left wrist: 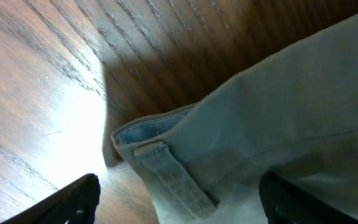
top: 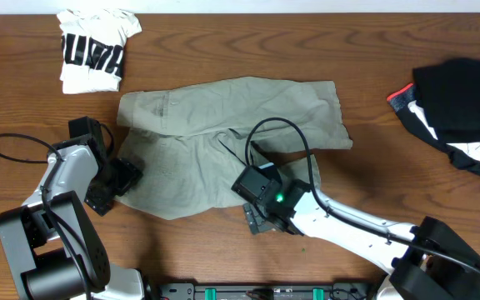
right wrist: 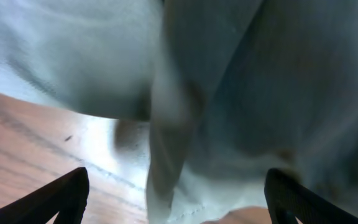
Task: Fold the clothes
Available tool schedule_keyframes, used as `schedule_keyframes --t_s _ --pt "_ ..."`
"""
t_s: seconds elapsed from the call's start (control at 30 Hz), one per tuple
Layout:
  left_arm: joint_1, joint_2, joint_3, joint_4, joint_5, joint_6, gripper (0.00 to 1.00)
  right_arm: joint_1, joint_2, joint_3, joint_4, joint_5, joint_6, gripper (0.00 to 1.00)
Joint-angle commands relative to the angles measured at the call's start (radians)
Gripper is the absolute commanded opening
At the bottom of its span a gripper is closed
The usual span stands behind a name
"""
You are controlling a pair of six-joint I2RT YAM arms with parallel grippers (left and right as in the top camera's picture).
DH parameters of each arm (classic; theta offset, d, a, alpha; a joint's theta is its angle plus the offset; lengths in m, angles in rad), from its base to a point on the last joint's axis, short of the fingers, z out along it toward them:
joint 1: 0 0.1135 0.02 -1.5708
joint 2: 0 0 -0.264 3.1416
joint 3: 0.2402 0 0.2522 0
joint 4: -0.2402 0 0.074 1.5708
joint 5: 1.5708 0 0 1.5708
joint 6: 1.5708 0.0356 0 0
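Wooden table [top: 223, 33], seen from overhead. At 10 o'clock lies a folded white printed tee [top: 94, 50]. At 8 o'clock the left gripper [top: 127, 177] sits at the waistband edge of the pale khaki shorts [top: 215, 117], its fingers spread wide and gripping nothing. The shorts lie rumpled across the centre. At 6 o'clock the right gripper [top: 261, 221] hovers over their lower edge, jaws wide apart with nothing clamped. A dark clothing pile [top: 461, 100] sits at 3 o'clock.
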Motion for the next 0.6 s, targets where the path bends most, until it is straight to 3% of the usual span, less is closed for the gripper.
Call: schedule_keyframes --t_s 0.0,0.17,0.23,0.3,0.33,0.43,0.57 --pt "0.005 0.013 -0.009 0.0 0.003 -0.009 0.84 0.004 0.009 -0.036 0.005 0.025 0.022 0.88" --pt "0.005 0.013 -0.009 0.0 0.003 -0.009 0.83 0.004 0.009 -0.036 0.002 0.025 0.03 0.81" --pt "0.005 0.013 -0.009 -0.001 0.003 -0.009 0.78 0.004 0.009 -0.036 0.002 0.025 0.03 0.7" --pt "0.005 0.013 -0.009 -0.005 0.003 -0.009 0.63 0.004 0.009 -0.036 0.002 0.025 0.038 0.56" --pt "0.005 0.013 -0.009 -0.005 0.003 -0.009 0.6 0.004 0.009 -0.036 0.002 0.025 0.041 0.54" --pt "0.005 0.013 -0.009 -0.005 0.002 -0.009 0.53 0.004 0.009 -0.036 -0.002 0.025 0.06 0.46" --pt "0.005 0.013 -0.009 -0.005 0.002 -0.009 0.43 0.004 0.009 -0.036 -0.005 0.025 0.075 0.25"
